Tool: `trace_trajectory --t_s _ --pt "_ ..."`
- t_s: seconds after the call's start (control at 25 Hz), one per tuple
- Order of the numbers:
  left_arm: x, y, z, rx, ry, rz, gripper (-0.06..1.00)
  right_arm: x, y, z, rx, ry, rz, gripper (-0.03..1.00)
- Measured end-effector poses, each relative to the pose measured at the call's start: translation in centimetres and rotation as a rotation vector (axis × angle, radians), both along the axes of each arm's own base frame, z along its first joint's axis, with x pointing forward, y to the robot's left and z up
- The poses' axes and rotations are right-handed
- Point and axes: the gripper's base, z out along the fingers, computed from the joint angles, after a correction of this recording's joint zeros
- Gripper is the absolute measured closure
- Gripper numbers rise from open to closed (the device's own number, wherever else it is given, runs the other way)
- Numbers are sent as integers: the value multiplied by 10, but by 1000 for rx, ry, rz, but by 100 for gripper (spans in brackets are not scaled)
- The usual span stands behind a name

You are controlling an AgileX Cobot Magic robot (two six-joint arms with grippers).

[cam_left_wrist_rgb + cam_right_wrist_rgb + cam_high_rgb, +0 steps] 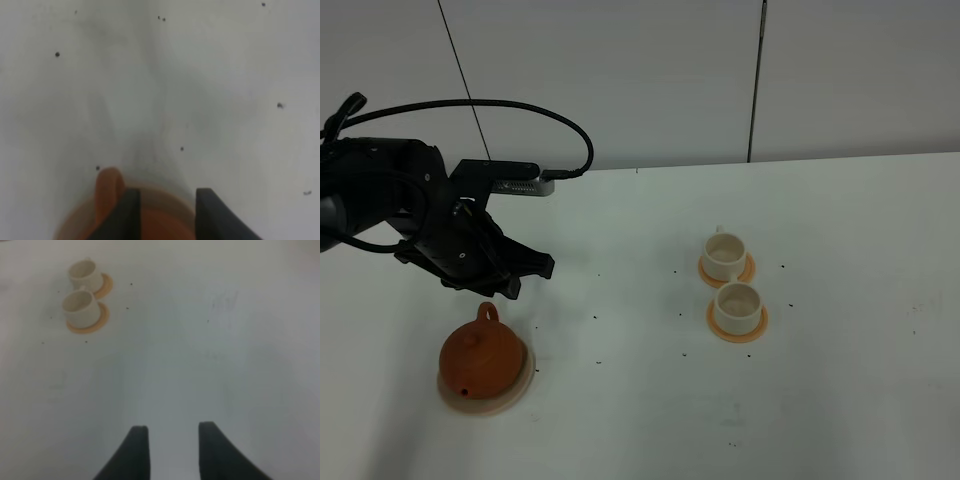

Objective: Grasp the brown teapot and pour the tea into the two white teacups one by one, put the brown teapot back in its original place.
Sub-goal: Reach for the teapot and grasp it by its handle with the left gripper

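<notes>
The brown teapot (480,355) sits on its pale beige coaster (523,390), the original place, at the front left of the table, its loop handle pointing away from the front edge. My left gripper (515,278) hovers just behind and above that handle, open. In the left wrist view the blurred teapot (160,212) shows under the left gripper (167,212), with the handle beside one finger. The two white teacups (725,255) (738,305) stand on orange saucers right of centre; their insides look pale and no tea shows. My right gripper (172,450) is open over bare table, away from the teacups (80,307).
The white table (620,400) carries small dark specks. A black cable (520,105) loops above the left arm in front of the back wall. The right arm does not show in the exterior high view.
</notes>
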Motion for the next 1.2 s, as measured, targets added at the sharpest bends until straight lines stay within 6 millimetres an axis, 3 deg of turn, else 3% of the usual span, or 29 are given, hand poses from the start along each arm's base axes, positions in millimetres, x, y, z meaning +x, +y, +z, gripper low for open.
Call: trace_trajectory --t_s 0.44,0.72,1.2 --pt "2 -2 -7 -2 8 -47 61 0 0 0 0 0 0 73" --pt "5 -3 -24 5 41 -47 61 0 0 0 0 0 0 73" --pt "4 -2 -25 8 52 -39 61 0 0 0 0 0 0 73"
